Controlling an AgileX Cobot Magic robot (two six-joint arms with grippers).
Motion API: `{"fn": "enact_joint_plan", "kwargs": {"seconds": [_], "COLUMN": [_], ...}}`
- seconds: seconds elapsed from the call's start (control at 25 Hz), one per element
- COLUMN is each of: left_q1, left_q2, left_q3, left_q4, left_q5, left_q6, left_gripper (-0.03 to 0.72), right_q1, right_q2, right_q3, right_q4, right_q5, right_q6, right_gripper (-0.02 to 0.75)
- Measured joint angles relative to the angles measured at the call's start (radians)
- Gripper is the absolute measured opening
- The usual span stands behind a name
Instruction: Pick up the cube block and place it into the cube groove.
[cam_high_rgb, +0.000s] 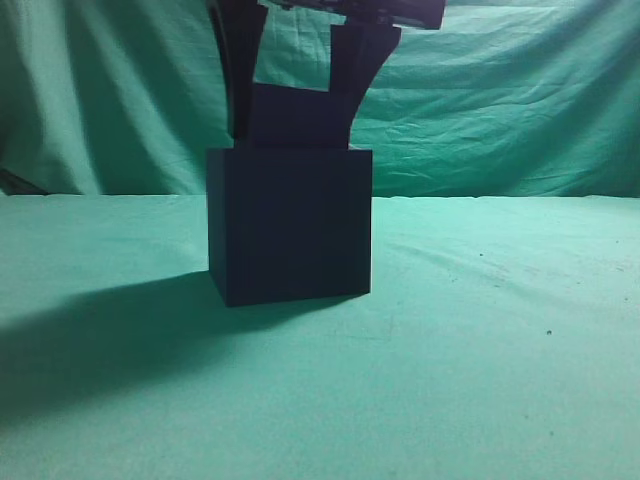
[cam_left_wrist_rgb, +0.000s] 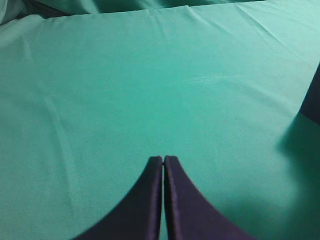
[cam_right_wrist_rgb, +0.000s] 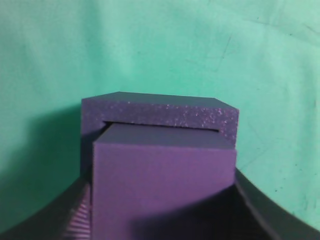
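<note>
The large near-black box (cam_high_rgb: 290, 225) stands on the green cloth at the middle of the exterior view. The cube block (cam_high_rgb: 298, 118) rises from its top between the fingers of my right gripper (cam_high_rgb: 300, 100). In the right wrist view the purple cube block (cam_right_wrist_rgb: 160, 170) sits in the cube groove, with the box's speckled far rim (cam_right_wrist_rgb: 160, 114) just behind it and a thin gap between them. My right gripper (cam_right_wrist_rgb: 165, 212) is shut on the block, one finger on each side. My left gripper (cam_left_wrist_rgb: 163, 160) is shut and empty over bare cloth.
Green cloth (cam_high_rgb: 500, 350) covers the table and hangs as a backdrop. In the left wrist view a dark edge of the box (cam_left_wrist_rgb: 314, 97) shows at the far right. The box casts a shadow to the left on the cloth.
</note>
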Motion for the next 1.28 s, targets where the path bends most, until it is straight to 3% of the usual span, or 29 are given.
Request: {"fn": "enact_joint_plan", "kwargs": {"seconds": [0.24, 0.4, 0.56, 0.68, 0.84, 0.96, 1.12, 1.28], "left_q1": [0.000, 0.000, 0.000, 0.000, 0.000, 0.000, 0.000, 0.000], "left_q2": [0.000, 0.000, 0.000, 0.000, 0.000, 0.000, 0.000, 0.000], "left_q3": [0.000, 0.000, 0.000, 0.000, 0.000, 0.000, 0.000, 0.000], "left_q4": [0.000, 0.000, 0.000, 0.000, 0.000, 0.000, 0.000, 0.000], "left_q5": [0.000, 0.000, 0.000, 0.000, 0.000, 0.000, 0.000, 0.000], "left_q6": [0.000, 0.000, 0.000, 0.000, 0.000, 0.000, 0.000, 0.000], "left_gripper": [0.000, 0.000, 0.000, 0.000, 0.000, 0.000, 0.000, 0.000], "right_q1": [0.000, 0.000, 0.000, 0.000, 0.000, 0.000, 0.000, 0.000], "right_q2": [0.000, 0.001, 0.002, 0.002, -0.041, -0.111, -0.242, -0.416], "right_q3": [0.000, -0.035, -0.159, -0.270, -0.327, -0.329, -0.300, -0.146], "right_q4": [-0.012, -0.016, -0.022, -0.062, -0.094, -0.103, -0.104, -0.105], "right_q5": [0.000, 0.014, 0.086, 0.157, 0.176, 0.184, 0.186, 0.189], "right_q6": [-0.016, -0.031, -0.035, -0.039, -0.064, -0.082, -0.086, -0.073], "right_gripper": [0.436, 0.629, 0.633, 0.472, 0.130, 0.000, 0.000, 0.000]}}
